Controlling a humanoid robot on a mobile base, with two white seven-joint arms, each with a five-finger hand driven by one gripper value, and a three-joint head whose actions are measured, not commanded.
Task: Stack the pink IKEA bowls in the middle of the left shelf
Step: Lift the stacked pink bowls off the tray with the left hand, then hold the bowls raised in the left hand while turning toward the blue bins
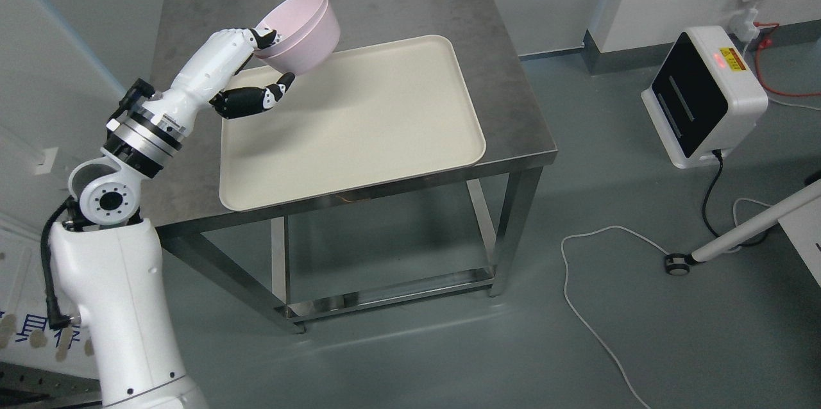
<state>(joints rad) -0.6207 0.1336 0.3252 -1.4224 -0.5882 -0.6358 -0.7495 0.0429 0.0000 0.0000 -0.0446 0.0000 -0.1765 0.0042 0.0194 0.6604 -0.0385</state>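
Two pink bowls (301,31), nested, tilt in my left hand (247,72) above the far left corner of the cream tray (359,133). My fingers (263,37) pinch the near rim; the thumb (256,100) rests against the outside of the bowl from below. No shelf is in view. Risk: this hold may let the stack swing, the inner bowl sliding out onto the tray.

Matt pink plastic bowls (301,31), smooth cream matt plastic tray (385,133), dull brushed-metal table (513,114) with mottled top, glossy white plastic left hand (247,69) with black finger segments, smooth grey floor (449,345)
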